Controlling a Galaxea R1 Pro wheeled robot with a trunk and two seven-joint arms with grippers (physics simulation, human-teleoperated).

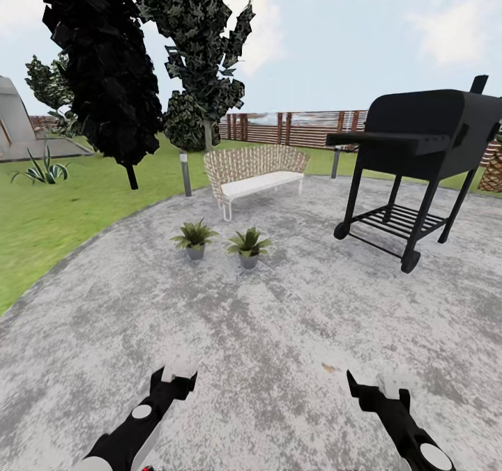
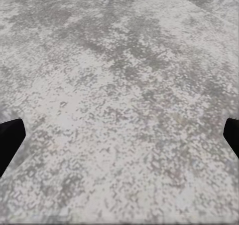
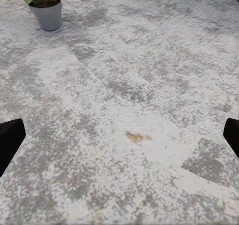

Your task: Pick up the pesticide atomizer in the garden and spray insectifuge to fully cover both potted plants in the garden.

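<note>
**A:** Head view entry: you face the round grey paving [image 1: 279,331] of the garden. Both potted plants stand side by side mid-distance, left plant [image 1: 194,237] and right plant [image 1: 249,245], in front of the wicker bench [image 1: 256,170]. The black grill [image 1: 418,157] is far right.

**B:** And your grippers?

**A:** Left gripper [image 1: 174,379] and right gripper [image 1: 380,386] hang low and near, well short of the plants. In both wrist views the fingers sit wide apart at the frame edges, nothing between them. The right wrist view catches one plant [image 3: 44,3] ahead.

**B:** Progress?

**A:** By my reading, nothing is done yet. You hold no pesticide atomizer, and I cannot place it from these views. Finding it, grasping it and spraying both plants all remain.
</note>
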